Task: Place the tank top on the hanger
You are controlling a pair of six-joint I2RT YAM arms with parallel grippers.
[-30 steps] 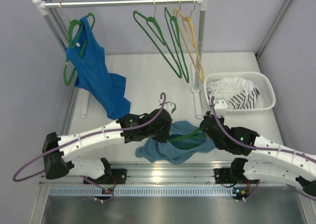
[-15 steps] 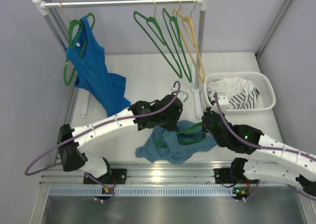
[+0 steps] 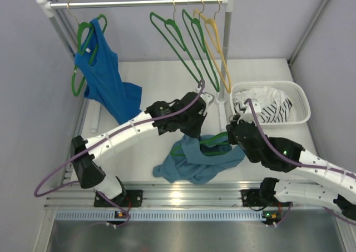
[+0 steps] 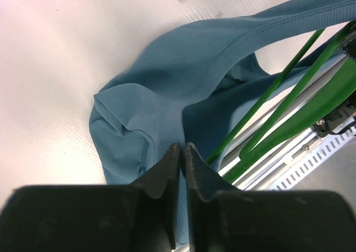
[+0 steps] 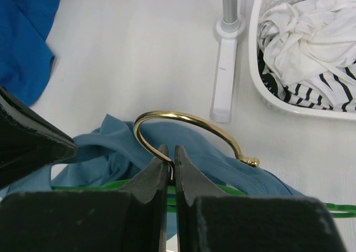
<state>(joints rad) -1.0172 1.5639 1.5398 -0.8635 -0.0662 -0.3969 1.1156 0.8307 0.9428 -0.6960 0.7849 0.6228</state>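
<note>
Teal tank top [image 3: 192,166]: crumpled on the tabletop [image 3: 161,79] by the middle of its near edge, with its far part lifted off the surface.
Hanger [image 3: 214,142]: green, threaded into the tank top, with long stretches of its bars showing; its brass hook [image 5: 183,117] sticks out on the right.
Right gripper [image 5: 169,154]: fingers clamped on the base of the hook.
Left gripper [image 4: 182,152]: over the tank top's lifted part, fingers nearly together with a thin slit between them; I cannot tell whether cloth is pinched.
Basket [image 3: 300,99]: white, at the right edge, holding white and striped cloth [image 3: 267,107].
Rail [image 3: 133,4]: along the far edge, with a royal-blue top [image 3: 105,79] at its left end and bare green hangers [image 3: 208,79] and a yellow hanger [image 3: 225,79] toward its right end.
</note>
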